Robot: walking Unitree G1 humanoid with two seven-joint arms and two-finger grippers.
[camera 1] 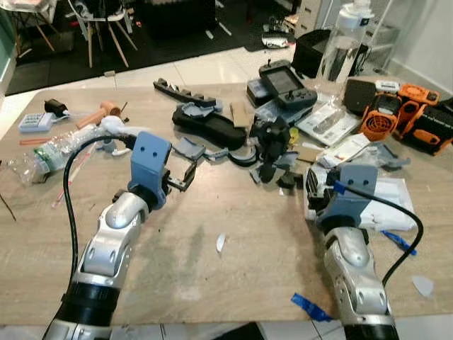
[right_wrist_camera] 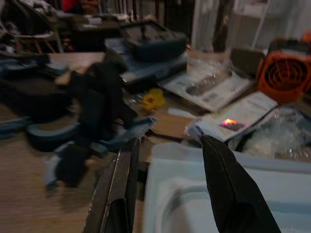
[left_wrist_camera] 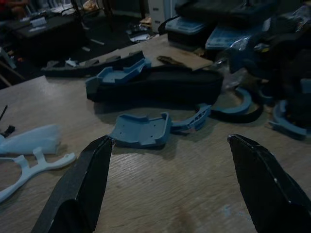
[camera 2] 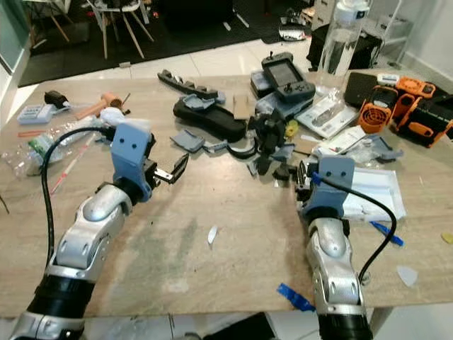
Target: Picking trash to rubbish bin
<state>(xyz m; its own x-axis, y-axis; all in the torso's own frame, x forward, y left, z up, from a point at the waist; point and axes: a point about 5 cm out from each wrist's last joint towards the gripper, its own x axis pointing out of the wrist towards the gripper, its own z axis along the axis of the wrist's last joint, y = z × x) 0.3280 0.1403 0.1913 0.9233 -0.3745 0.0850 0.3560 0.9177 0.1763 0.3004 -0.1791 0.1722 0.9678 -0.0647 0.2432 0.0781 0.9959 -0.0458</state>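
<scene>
2 claws open, left claw [camera 2: 172,171], right claw [right_wrist_camera: 167,145], cluttered table [camera 2: 233,212]

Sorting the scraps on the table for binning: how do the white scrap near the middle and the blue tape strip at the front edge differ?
The white scrap is pale, small and roughly oval; the blue tape strip is bright blue, longer and narrow. The white scrap lies between the two arms; the blue tape strip lies nearer the table's front edge, beside the right arm. Both lie loose on the table.

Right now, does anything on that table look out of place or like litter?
Yes. Small scraps lie loose on the table: a white shred near the middle, blue tape by the front edge. A crumpled plastic bottle lies on its side at far left. Both grippers, left and right, are open.
</scene>
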